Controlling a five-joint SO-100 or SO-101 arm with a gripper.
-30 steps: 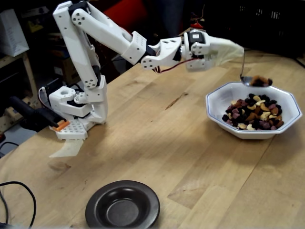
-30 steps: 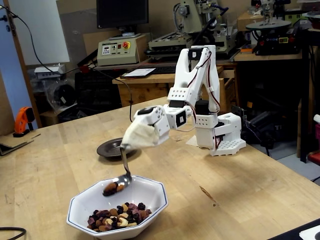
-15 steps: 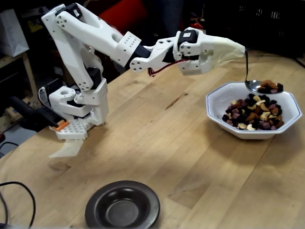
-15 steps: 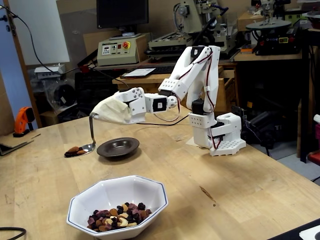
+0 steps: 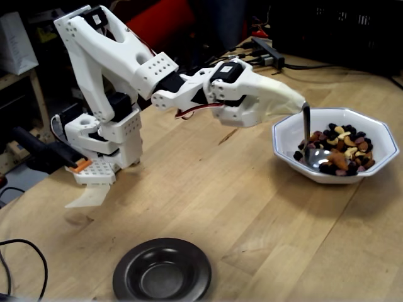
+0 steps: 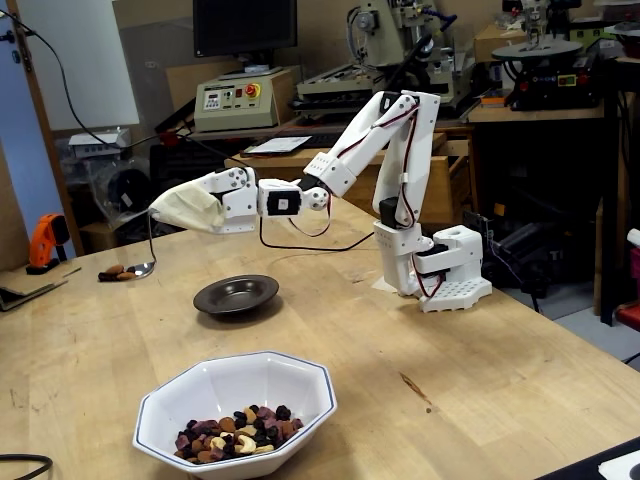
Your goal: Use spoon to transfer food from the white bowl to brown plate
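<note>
The two fixed views differ. In one, my gripper, wrapped in cream cloth, holds the spoon upright, and its loaded tip is held in front of the white bowl. The empty brown plate lies near the front edge. In the other, my gripper reaches left past the brown plate. The spoon hangs from it low over the table, carrying a few nuts. There the white bowl with food sits in front. Cloth hides the fingers.
The arm's white base stands at the table's left in one fixed view, with a black cable at the front left corner. In the other, an orange tool lies at the far left, and benches with machines stand behind.
In one fixed view the loaded spoon came from above the bowl toward the camera and a little left. In the other the arm swung from the bowl out past the plate, carrying nuts.
</note>
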